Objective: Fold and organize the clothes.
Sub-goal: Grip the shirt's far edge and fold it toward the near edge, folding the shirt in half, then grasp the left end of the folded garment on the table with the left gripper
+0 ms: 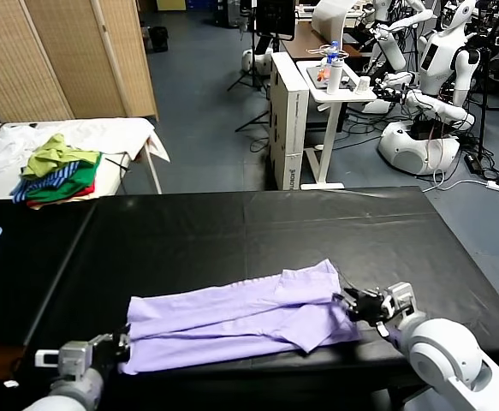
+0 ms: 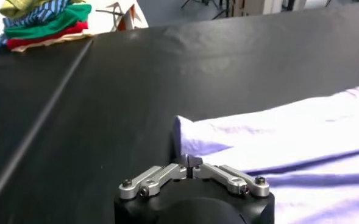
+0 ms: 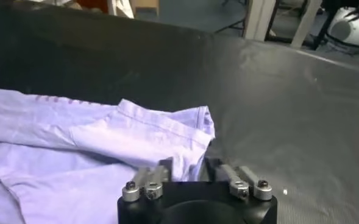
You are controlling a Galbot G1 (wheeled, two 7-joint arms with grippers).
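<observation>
Just one lavender T-shirt (image 1: 240, 317) (folded)

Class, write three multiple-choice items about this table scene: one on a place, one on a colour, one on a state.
1. Where is the folded pile of clothes?
A. far left, on the white table
B. on the T-shirt
C. on the floor

2. What colour is the T-shirt?
A. red
B. lavender
C. white

3. How does the T-shirt lie?
A. hanging up
B. rolled into a ball
C. flat on the black table, folded lengthwise

Answers: A, the pile rests beyond the black table; B, pale purple fabric; C, long flat strip with overlapping layers.
</observation>
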